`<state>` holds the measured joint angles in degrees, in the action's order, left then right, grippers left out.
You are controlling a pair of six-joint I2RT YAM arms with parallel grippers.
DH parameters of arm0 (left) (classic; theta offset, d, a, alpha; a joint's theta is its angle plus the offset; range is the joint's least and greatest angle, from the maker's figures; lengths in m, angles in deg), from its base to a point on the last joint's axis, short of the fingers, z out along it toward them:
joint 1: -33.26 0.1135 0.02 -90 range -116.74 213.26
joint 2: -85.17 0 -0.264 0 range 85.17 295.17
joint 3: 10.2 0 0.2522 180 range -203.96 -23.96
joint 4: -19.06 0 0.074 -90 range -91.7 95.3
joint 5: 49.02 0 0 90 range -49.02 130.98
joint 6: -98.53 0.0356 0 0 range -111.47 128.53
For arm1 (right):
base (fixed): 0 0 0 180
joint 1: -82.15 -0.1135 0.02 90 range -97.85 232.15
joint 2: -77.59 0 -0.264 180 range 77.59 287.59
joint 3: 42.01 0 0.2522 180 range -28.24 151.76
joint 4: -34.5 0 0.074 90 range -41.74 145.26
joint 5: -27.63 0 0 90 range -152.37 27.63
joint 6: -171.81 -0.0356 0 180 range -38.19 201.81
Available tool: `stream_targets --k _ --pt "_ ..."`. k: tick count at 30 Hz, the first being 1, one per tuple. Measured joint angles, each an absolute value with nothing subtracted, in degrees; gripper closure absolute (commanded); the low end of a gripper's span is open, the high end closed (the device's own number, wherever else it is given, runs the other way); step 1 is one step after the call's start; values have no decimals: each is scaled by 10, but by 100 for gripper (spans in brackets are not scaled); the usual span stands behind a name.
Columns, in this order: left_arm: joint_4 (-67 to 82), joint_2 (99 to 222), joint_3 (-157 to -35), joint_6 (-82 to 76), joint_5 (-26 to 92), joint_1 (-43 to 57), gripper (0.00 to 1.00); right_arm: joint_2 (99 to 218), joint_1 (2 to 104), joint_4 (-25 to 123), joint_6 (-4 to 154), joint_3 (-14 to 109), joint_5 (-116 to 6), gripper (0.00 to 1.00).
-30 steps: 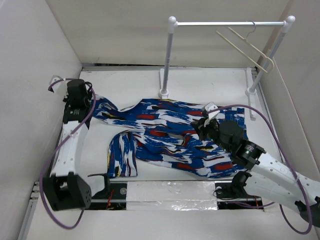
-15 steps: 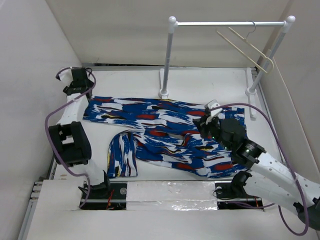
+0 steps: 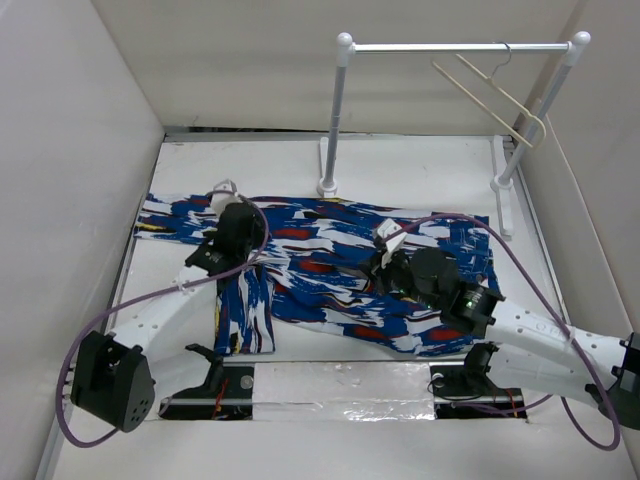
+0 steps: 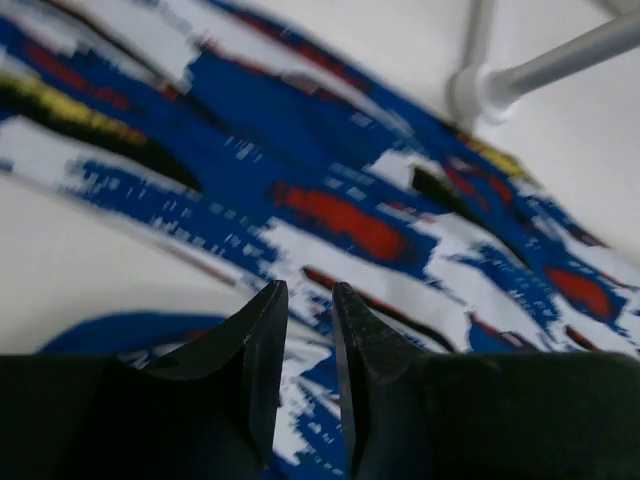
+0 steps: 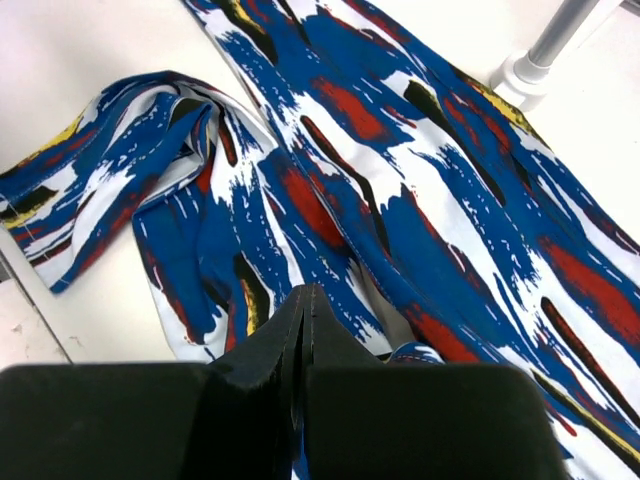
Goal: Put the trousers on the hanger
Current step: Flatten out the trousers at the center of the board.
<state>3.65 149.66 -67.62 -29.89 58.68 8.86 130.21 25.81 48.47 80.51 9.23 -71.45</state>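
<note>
White table [image 3: 420,165], walled in; trousers [image 3: 330,265] lie flat beneath both grippers. L gripper [image 4: 307,290] barely parted, empty. R gripper [image 5: 303,295] closed tight, tips over cloth, height and contact unclear. Far beyond R gripper, hanger [image 3: 495,95] on rail stand [image 3: 340,120].

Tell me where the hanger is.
In the top view, the hanger hangs at the far right, hooked on the rail stand's crossbar beside its right post.

Overhead camera looks down; wrist cameras close (sharing trousers [image 3: 330,270]).
</note>
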Motion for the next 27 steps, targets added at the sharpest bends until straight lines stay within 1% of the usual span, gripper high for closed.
stream_targets --k 1,3,4,8,12,14,16,18,20,21,22,24,25,27 --pt "28 1491 -661 -304 593 84 61 1301 258 482 805 90 -715 100" --pt "16 1478 -612 -314 602 82 50 1303 258 474 804 83 -715 100" --pt "9 1471 -591 -320 607 82 47 1305 258 473 804 78 -714 100" --pt "-31 1403 -518 -349 620 82 47 1312 258 476 803 60 -706 100" --pt "-56 1333 -490 -382 643 82 47 1312 258 473 803 54 -699 100" --pt "-60 1329 -490 -403 660 82 46 1312 258 470 802 54 -693 99" --pt "-59 1340 -489 -416 679 82 42 1312 258 466 801 54 -687 99" --pt "-49 1372 -487 -421 688 88 44 1312 258 465 800 54 -682 99" --pt "-32 1421 -487 -422 691 94 54 1311 258 465 800 54 -679 99" --pt "-23 1450 -488 -422 693 95 62 1308 258 465 800 53 -679 99" --pt "-16 1478 -488 -423 694 97 79 1304 258 465 800 51 -679 99" --pt "-6 1525 -495 -418 696 101 91 1293 258 465 800 46 -680 99" --pt "-2 1543 -503 -413 697 103 99 1289 258 465 800 46 -680 99" --pt "7 1573 -531 -401 697 109 100 1283 258 464 799 46 -684 99"
